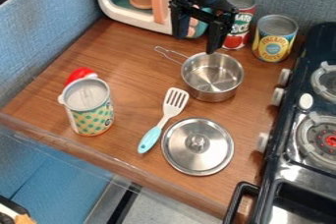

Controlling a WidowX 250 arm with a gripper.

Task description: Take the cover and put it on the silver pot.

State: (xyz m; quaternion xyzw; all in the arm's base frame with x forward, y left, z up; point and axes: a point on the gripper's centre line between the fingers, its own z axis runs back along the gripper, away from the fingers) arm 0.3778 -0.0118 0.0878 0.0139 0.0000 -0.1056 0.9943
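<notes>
The black gripper [197, 43] hangs over the back of the counter, above and behind the silver pot, its two fingers spread apart with nothing between them. Below it the silver pot [212, 76] stands upright and uncovered, its wire handle pointing to the back left. The round metal cover [197, 146] lies flat on the wood nearer the front edge, its knob facing up, apart from the pot.
A spatula [162, 120] lies left of the cover. A dotted can [89, 107] stands at the left with a red object [80, 75] behind it. Two food cans, one yellow [274, 40], and a toy microwave [118, 9] line the back. The stove [298, 134] borders the right.
</notes>
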